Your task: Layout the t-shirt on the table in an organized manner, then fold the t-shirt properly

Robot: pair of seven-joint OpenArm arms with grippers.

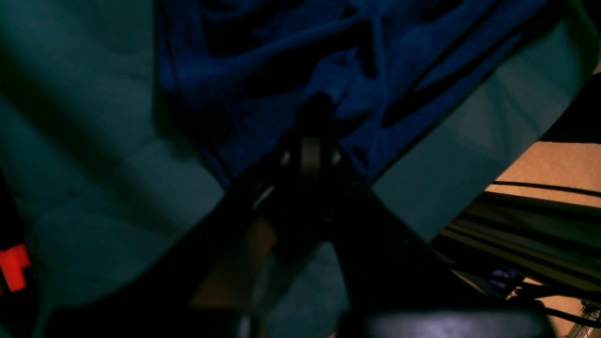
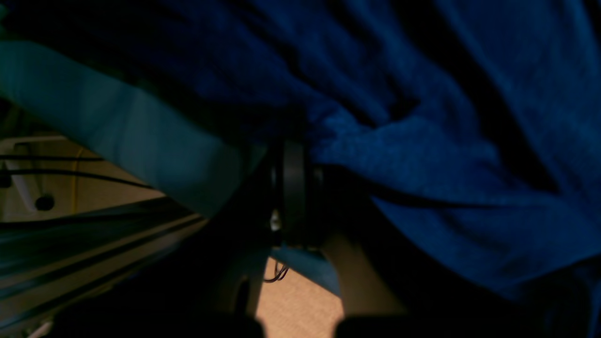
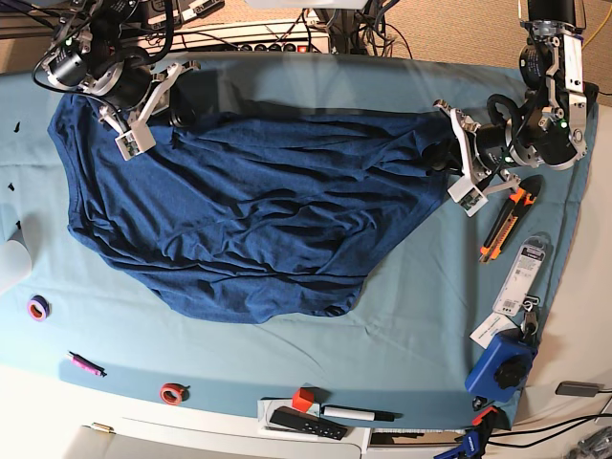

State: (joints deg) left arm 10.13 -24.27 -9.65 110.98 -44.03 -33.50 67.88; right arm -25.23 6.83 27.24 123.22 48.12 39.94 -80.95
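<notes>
Right up against the lens in the left wrist view, the left gripper point(image 1: 315, 110) has its jaws pinched together on a bunched fold of the t-shirt point(image 1: 291, 61), dark blue fabric puckering around the fingertips. Same story in the right wrist view: the right gripper point(image 2: 293, 155) is clamped narrow on the shirt's edge, blue knit point(image 2: 446, 155) draped over and past it, with the table's point(image 2: 141, 126) teal cover showing just beside the grip.

From above, the two arms sit well apart at the far side of the table point(image 3: 402, 335). The right gripper point(image 3: 177, 115) holds the shirt near its upper left corner in this view, the left gripper point(image 3: 442, 153) holds the opposite end, and the upper edge of the t-shirt point(image 3: 249, 210) runs stretched between them. Below that line the garment sags into a broad, wrinkled curve lying on the teal cloth, its lower edge rounded and creased.

Moving outward, an orange utility knife point(image 3: 503, 223) lies just beside the left arm, with a packaged item point(image 3: 524, 270) near it and a blue tool point(image 3: 502, 368) further toward the near edge. Along the near edge sit a small red block point(image 3: 303, 399), a black remote point(image 3: 306, 422), a marker point(image 3: 359, 414), an orange tape ring point(image 3: 171, 393), a pink pen point(image 3: 84, 363) and a purple tape ring point(image 3: 37, 308).
</notes>
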